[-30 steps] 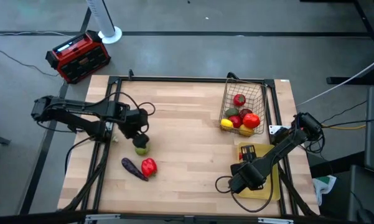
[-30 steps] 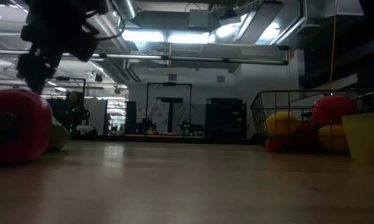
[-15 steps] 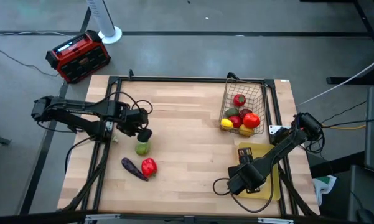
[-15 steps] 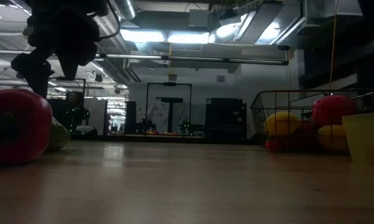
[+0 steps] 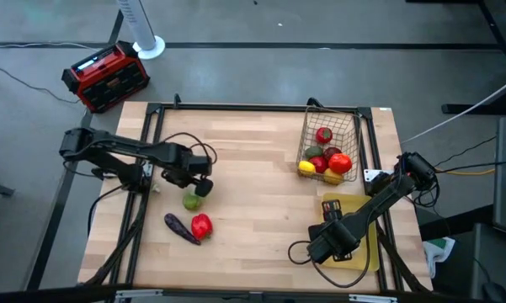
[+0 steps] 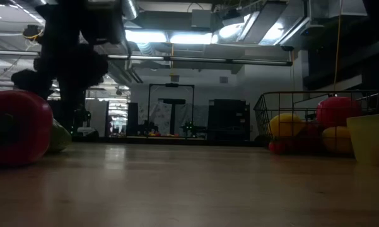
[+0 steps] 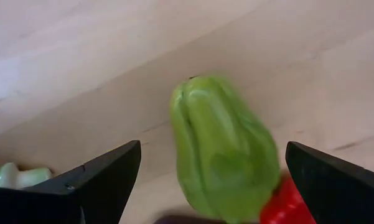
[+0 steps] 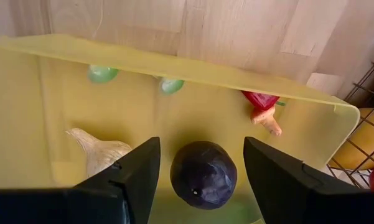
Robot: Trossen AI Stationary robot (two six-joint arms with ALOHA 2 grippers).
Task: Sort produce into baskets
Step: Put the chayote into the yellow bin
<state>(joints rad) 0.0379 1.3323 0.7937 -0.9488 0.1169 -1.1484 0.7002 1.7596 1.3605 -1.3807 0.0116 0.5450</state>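
Four pieces of produce are left on the bench's left half: a small green-and-white one by the left rail, a green pepper-like vegetable (image 5: 192,201), a purple eggplant (image 5: 180,227) and a red pepper (image 5: 201,225), the last two lying touching nearer the front edge. The left gripper (image 5: 199,183) hangs just above the green one, on its far side, with its fingers (image 7: 99,180) spread wide and nothing between them. In the left wrist view the green vegetable (image 7: 224,149) lies ahead between the two fingers, a little toward one of them, with the red pepper (image 7: 286,202) touching its near end.

The step in hand looks like the pick of the green vegetable. To do it well, the gripper should centre over the body first, then come down so both fingers straddle its narrower width, and close only once the tips are low on its sides; the smooth, rounded skin would likely squirt out of a high or off-centre pinch. The descent should keep clear of the red pepper so that it is not knocked away.

Toward the far right corner the wire basket (image 5: 348,135) already holds red, yellow and green pieces. By the front right corner the right gripper (image 5: 327,245) waits over the yellow tray (image 5: 366,257), half spread and empty; beneath it in the tray lie a dark purple round piece (image 8: 203,174), a garlic (image 8: 102,152) and a small red chilli (image 8: 261,106).
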